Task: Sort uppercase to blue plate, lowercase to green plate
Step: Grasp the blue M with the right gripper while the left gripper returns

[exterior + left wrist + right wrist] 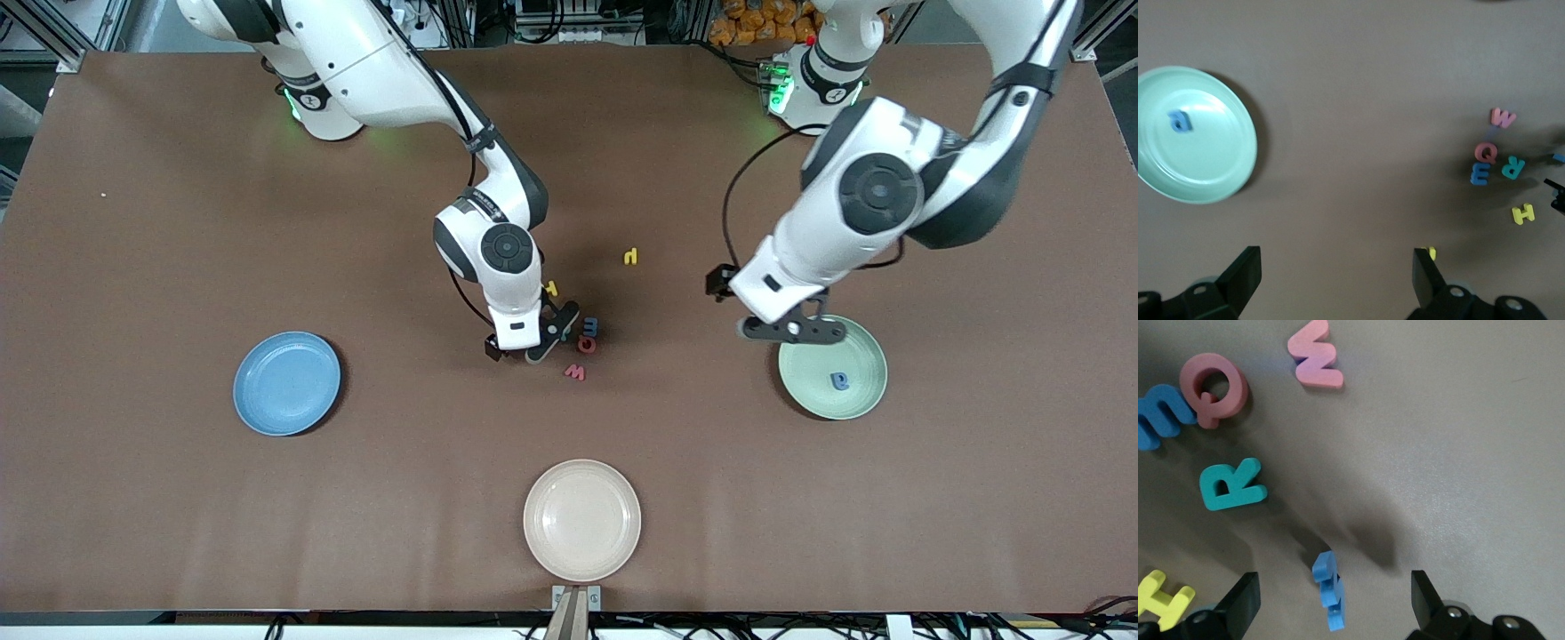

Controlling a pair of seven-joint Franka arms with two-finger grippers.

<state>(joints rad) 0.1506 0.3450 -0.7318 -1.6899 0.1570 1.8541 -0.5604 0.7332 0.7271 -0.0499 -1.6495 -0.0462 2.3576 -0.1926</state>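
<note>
The right gripper [533, 347] hangs low at the frame's centre over the letter cluster, its fingers spread wide and empty, the blue zigzag letter [1330, 600] standing between them on the table. Beside it lie the teal R [1230, 485], red Q [1213, 387], blue m [1158, 415], red w [1315, 355] and yellow H [1161, 600]. The yellow hooked letter [630, 256] lies apart, above the cluster.

The left gripper [791, 330], open and holding nothing, hovers over the green plate's [862, 396] upper edge; 1 blue a [839, 380] lies in that plate. The blue plate [286, 383] sits at mid-left.

Right claw [533, 342] low, fingers spread; left claw [794, 330] raised, fingers spread.
</note>
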